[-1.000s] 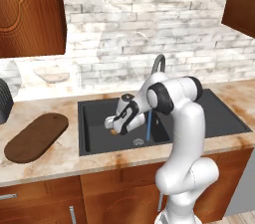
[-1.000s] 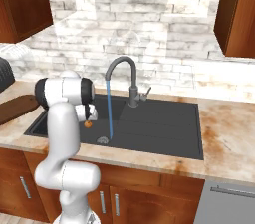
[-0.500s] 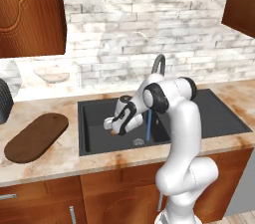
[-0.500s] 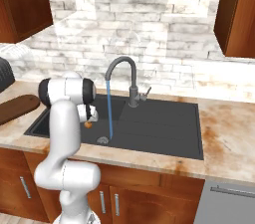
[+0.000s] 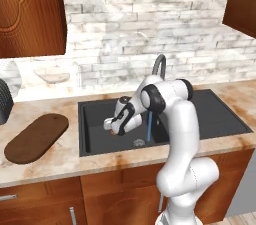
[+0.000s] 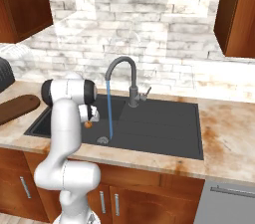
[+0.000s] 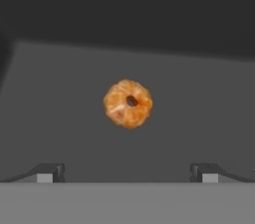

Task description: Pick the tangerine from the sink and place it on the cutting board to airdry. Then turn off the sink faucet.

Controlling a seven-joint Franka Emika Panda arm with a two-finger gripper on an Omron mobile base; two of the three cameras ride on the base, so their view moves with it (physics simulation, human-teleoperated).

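The tangerine (image 7: 128,103) is lying on the floor of the sink (image 5: 215,114), straight ahead of the jaws and centred between them, not touching either. The gripper (image 7: 127,173) is hovering over it with its jaws spread wide and holding nothing. Beside the gripper, water is running from the faucet (image 6: 125,76) down to the drain (image 6: 102,140). The cutting board (image 5: 36,137) is lying well apart on the counter (image 5: 60,156).

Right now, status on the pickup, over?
Gripper open, low in the sink. Tangerine on the sink floor ahead, centred between the fingers, not gripped. Nothing between them. Faucet running.
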